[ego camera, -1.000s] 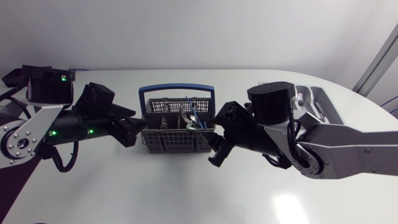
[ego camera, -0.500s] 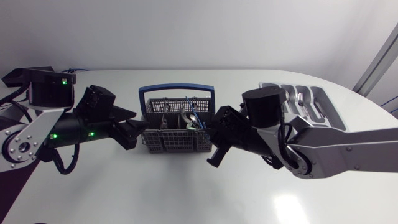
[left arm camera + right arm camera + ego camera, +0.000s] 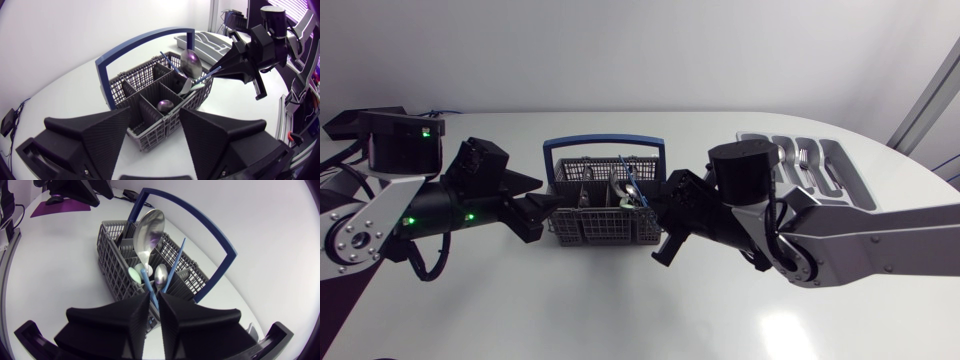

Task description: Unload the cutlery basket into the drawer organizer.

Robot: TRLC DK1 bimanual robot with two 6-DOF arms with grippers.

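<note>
The grey cutlery basket [image 3: 600, 228] with a blue handle stands mid-table and holds spoons and blue-handled pieces. My left gripper [image 3: 544, 210] is at its left end. In the left wrist view the basket's near corner [image 3: 150, 142] sits between that gripper's [image 3: 155, 115] wide-set fingers, which press on both sides. My right gripper [image 3: 657, 207] is at the basket's right end, shut on a thin blue handle [image 3: 148, 282] that rises from the basket [image 3: 112, 262]. A large spoon [image 3: 148, 230] stands upright just beyond it. The drawer organizer [image 3: 840, 160] lies at the back right.
The organizer [image 3: 212, 42] holds a few pieces of cutlery in its slots. My right arm's thick links [image 3: 820, 240] lie across the table between basket and organizer. Bare white table stretches in front of the basket.
My right gripper has moved left to the basket's right end and closed on the blue handle. The left arm and the basket have stayed put.
</note>
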